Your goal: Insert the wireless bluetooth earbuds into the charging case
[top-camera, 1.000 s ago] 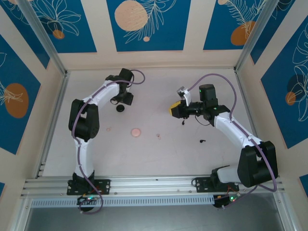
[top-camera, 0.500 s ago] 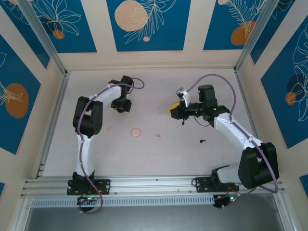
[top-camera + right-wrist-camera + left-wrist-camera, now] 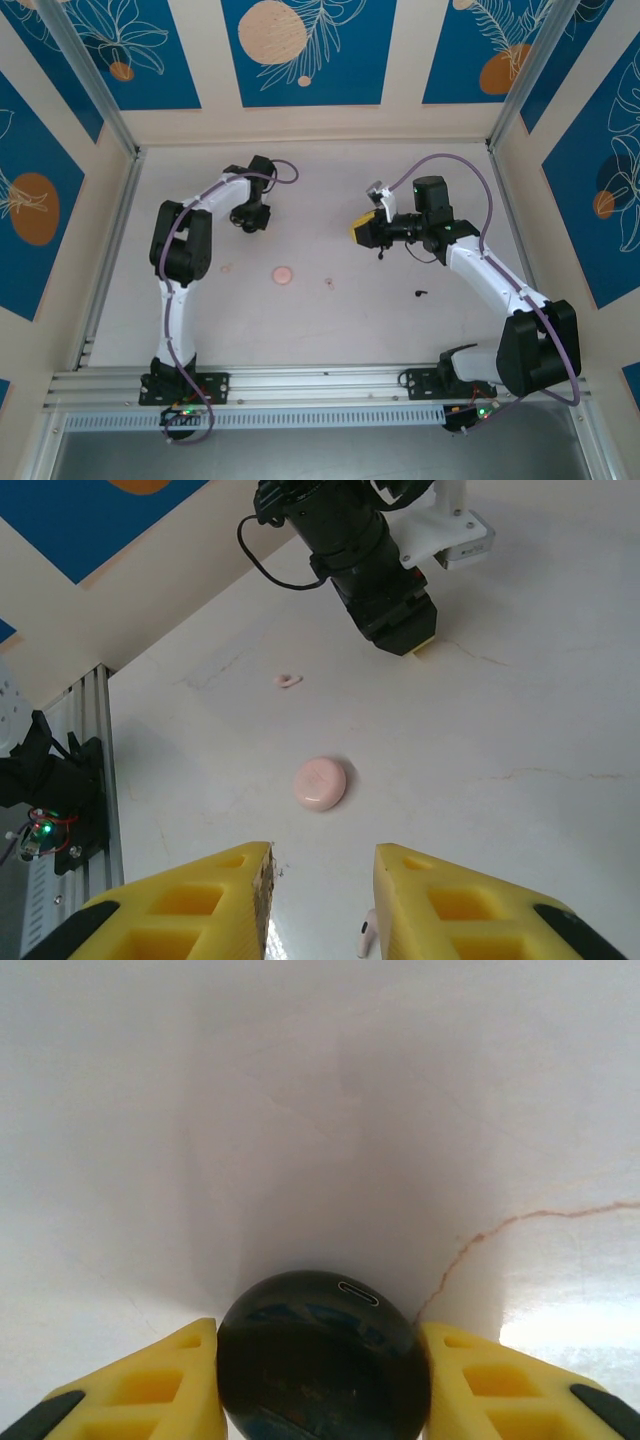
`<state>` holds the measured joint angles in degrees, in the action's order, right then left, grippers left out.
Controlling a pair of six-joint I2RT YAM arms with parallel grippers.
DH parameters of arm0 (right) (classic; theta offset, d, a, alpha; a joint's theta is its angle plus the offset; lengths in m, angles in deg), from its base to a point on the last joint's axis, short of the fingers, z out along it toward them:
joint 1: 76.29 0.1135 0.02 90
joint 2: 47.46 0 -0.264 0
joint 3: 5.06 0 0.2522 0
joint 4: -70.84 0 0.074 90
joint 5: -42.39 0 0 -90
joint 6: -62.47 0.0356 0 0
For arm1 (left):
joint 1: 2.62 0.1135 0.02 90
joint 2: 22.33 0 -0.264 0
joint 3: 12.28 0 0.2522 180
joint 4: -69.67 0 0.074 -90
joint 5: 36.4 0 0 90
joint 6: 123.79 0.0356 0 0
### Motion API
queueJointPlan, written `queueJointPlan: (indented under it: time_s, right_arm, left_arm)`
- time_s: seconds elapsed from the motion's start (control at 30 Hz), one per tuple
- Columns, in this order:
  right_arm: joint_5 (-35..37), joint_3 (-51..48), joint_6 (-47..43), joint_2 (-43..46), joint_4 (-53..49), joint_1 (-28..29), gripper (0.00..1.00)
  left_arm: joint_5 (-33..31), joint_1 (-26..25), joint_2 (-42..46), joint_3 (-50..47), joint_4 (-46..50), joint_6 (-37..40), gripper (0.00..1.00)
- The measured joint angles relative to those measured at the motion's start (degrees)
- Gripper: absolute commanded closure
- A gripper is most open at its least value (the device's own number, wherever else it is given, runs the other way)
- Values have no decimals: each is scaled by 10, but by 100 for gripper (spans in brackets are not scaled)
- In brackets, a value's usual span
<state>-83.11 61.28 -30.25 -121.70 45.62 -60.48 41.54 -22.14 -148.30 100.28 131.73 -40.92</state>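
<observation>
The left gripper (image 3: 318,1328) is down on the worktop (image 3: 330,180) left of its centre, with the round black charging case (image 3: 320,1355) between its yellow fingers (image 3: 150,1390). Both fingers lie against the sides of the case, so the pincer is clamped on it. The case's small charging slot faces away from the wrist. The right gripper (image 3: 322,855) hangs above the middle of the worktop, towards the right half, pointing left. Its two yellow fingers stand apart with bare worktop showing through the gap, and nothing is held between them. One of the wireless bluetooth earbuds (image 3: 420,294), a tiny black comma, lies on the right half of the worktop, nearer the near edge, well apart from the case and beside the right arm's forearm. A second tiny black speck (image 3: 381,256) sits just below the right gripper; I cannot tell if it is the other earbud. A flat pink disc (image 3: 320,783) rests left of centre. A small pale piece (image 3: 368,935) lies close by it, and a tiny pink scrap (image 3: 288,680) lies nearer the left edge.
</observation>
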Motion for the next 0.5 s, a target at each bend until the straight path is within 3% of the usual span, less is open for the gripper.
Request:
queueJointPlan:
  time_s: [0.23, 0.5]
  right_arm:
    - [18, 6, 96, -3, -9, -21, 68]
    - [49, 94, 221, -67, -122, -29, 63]
  left_arm:
    - [96, -6, 101, -108, -54, 42, 71]
    - [296, -47, 302, -273, -179, 170, 71]
